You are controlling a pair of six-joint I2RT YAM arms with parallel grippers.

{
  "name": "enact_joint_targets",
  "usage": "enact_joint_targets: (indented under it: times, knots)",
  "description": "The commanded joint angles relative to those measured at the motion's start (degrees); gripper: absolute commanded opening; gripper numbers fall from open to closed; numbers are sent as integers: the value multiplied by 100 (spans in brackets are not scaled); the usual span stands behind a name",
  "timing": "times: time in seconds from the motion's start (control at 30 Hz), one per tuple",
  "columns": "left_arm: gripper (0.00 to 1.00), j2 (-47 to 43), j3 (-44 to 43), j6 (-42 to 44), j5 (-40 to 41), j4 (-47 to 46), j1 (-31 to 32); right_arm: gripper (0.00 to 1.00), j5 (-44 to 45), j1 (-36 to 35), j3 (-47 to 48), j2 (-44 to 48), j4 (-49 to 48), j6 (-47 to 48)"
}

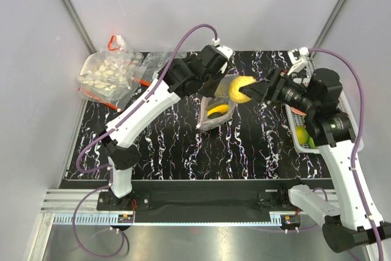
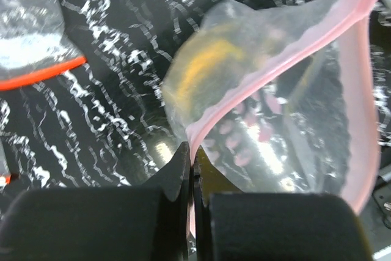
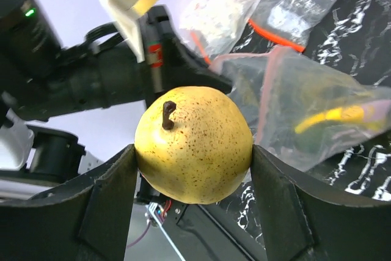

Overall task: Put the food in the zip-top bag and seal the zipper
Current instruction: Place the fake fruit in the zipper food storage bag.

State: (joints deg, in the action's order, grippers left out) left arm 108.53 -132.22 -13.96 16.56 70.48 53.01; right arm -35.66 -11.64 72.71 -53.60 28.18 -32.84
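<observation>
Nearest, at the near edge: two arm bases (image 1: 122,198). Near right on the black white-veined table (image 1: 183,151): white mesh basket (image 1: 297,146) with a yellow toy fruit (image 1: 302,134) and a green toy fruit (image 1: 312,143) inside. Mid-table: clear floppy plastic bag (image 1: 211,117), mouth gaping, yellow-orange toy (image 1: 219,110) inside, pink strip (image 2: 275,59) pinched tight in the closed left gripper (image 2: 190,163). Just right of that mouth, off the table: speckled yellow plastic pear (image 1: 238,88), clamped in the right gripper (image 3: 193,157). Far left: heap of clear bags (image 1: 110,74) with red-orange strips.

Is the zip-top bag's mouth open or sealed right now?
Open: the zip-top bag has its pink zipper strip parted into a wide gape, one edge pinched by the left gripper.
</observation>
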Motion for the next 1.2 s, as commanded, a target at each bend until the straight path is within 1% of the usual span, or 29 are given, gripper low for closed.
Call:
enact_joint_targets:
  times: [0.0,0.03,0.1,0.13,0.27,0.33,0.47,0.53,0.6,0.73,0.87,0.93,0.97,1.07,1.1,1.17]
  knots:
    - [0,-270,214,16,129,-236,-308,54,32,-364,156,-438,-594,-135]
    - [0,-323,362,24,129,-306,-327,54,181,-644,173,-553,-638,-109]
    - [0,-411,512,24,146,-350,-344,54,383,-944,243,-852,-752,-65]
    - [0,-429,566,24,146,-359,-336,54,637,-1224,261,-940,-788,-47]
    - [0,-499,680,-2,94,-386,-344,54,1324,-1622,332,-1275,-823,50]
    - [0,-543,698,-28,-29,-394,-388,53,1561,-1640,244,-1407,-902,41]
    - [0,-710,698,-72,-485,-421,-520,53,1966,-1649,121,-1320,-946,32]
    - [0,-763,619,-90,-557,-403,-564,54,2097,-1649,182,-1310,-841,84]
    - [0,-816,505,-64,-557,-351,-582,54,2116,-1649,322,-1380,-753,102]
    - [0,-816,101,-28,-311,-70,-617,54,2089,-1684,507,-1705,-779,102]
    - [0,-921,170,-37,-328,-87,-661,54,2203,-1789,552,-2162,-929,111]
    - [0,-939,240,-28,-372,-130,-661,55,2291,-1842,525,-2233,-1034,120]
    - [0,-930,284,-28,-390,-139,-669,68,2309,-1877,516,-2251,-1069,120]
    - [0,-904,390,-28,-591,-192,-740,93,2414,-1956,525,-2269,-1026,216]
    - [0,-895,416,-37,-636,-218,-783,99,2458,-1974,551,-2260,-895,251]
    - [0,-913,539,-37,-680,-315,-828,100,2564,-1974,595,-2216,-754,322]
